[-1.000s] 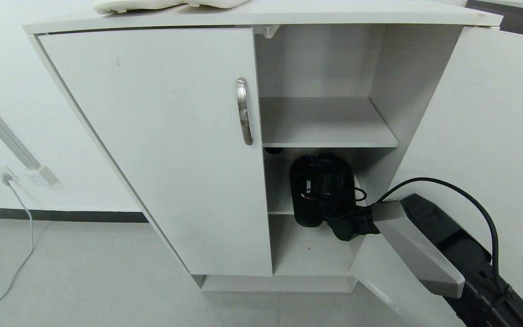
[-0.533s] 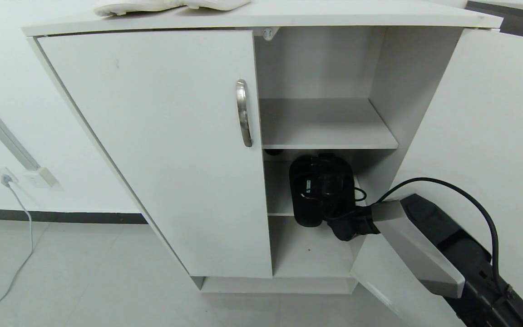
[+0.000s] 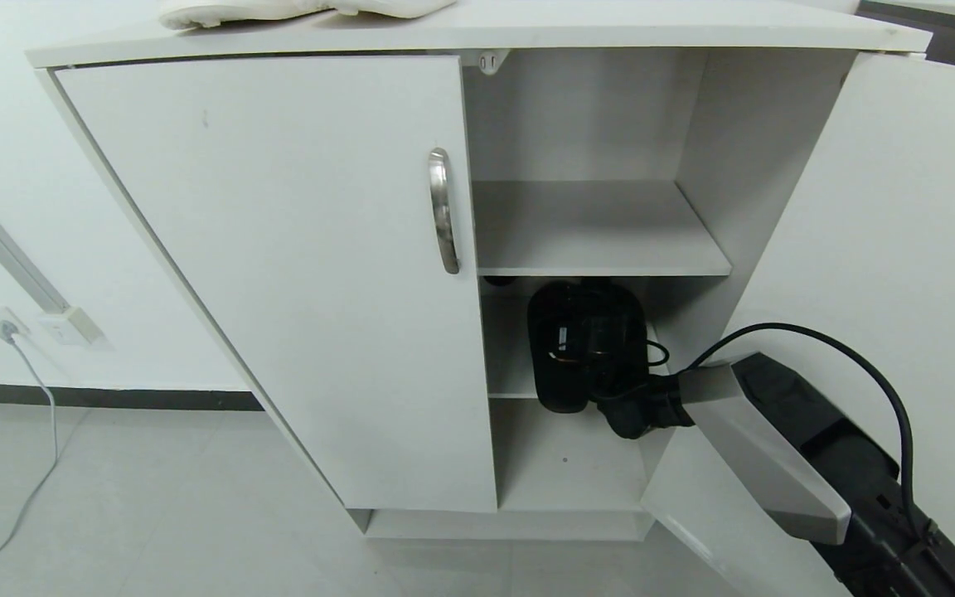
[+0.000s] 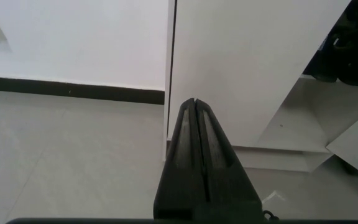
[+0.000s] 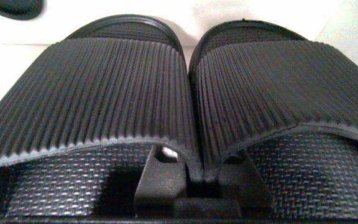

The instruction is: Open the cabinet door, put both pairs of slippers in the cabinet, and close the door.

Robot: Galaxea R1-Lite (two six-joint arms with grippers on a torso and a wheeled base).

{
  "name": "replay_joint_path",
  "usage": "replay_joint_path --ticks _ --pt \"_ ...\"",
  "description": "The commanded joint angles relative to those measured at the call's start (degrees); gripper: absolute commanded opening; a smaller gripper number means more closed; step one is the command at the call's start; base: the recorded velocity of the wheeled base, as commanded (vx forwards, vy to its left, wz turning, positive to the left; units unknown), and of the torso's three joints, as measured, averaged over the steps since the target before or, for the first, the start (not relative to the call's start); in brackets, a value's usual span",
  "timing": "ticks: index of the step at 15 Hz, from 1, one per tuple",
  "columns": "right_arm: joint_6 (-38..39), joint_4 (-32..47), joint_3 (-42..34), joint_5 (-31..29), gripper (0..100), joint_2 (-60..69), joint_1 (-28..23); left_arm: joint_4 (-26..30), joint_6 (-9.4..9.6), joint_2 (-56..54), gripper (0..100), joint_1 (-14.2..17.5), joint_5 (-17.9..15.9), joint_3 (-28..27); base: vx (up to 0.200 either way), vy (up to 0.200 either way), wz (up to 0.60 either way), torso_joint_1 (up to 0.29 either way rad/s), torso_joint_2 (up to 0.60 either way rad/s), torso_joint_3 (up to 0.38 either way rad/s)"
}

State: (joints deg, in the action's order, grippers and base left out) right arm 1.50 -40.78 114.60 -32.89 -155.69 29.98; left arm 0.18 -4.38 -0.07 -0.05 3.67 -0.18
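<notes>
The tall white laminate cabinet has its left door shut, with a curved brushed-metal handle along the inner edge. Its right door is swung wide open.

The right gripper is inside the middle compartment. It is clenched on the pair of black ribbed rubber slippers where their inner edges meet (side by side, straps touching). In the head view the slippers sit just under the front edge of the bare upper shelf, close to the left door's edge, with free space toward the cabinet's right wall. Whether they rest on the board below cannot be told.

A pair of cream fabric slippers lies on the cabinet top, near its front edge.

The left gripper hangs over the grey tiled floor with its fingers pressed together on nothing, near the cabinet's lower corner.
</notes>
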Motion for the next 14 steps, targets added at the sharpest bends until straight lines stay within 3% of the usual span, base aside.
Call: replay_joint_path --ticks 1,5,6,10,14 --pt "0.0 0.0 0.0 0.0 0 -0.2 -0.1 0.0 -0.02 0.1 0 0.0 0.0 0.0 0.0 0.0 0.0 0.0 0.0 0.0" --pt "0.3 0.1 0.0 0.1 0 -0.4 -0.2 0.0 -0.02 0.1 0 0.0 0.1 0.0 0.0 0.0 0.0 0.0 0.0 0.0" --pt "0.3 0.1 0.0 0.0 100 -0.5 -0.2 0.0 -0.02 0.1 0 0.0 0.1 0.0 0.0 0.0 0.0 0.0 0.0 0.0" --pt "0.3 0.3 -0.8 0.8 100 0.3 0.0 0.0 -0.02 0.1 0 0.0 0.1 0.0 0.0 0.0 0.0 0.0 0.0 0.0" --pt "0.3 -1.3 -7.6 1.0 100 4.1 0.2 0.0 -0.02 0.1 0 0.0 0.1 0.0 0.0 0.0 0.0 0.0 0.0 0.0"
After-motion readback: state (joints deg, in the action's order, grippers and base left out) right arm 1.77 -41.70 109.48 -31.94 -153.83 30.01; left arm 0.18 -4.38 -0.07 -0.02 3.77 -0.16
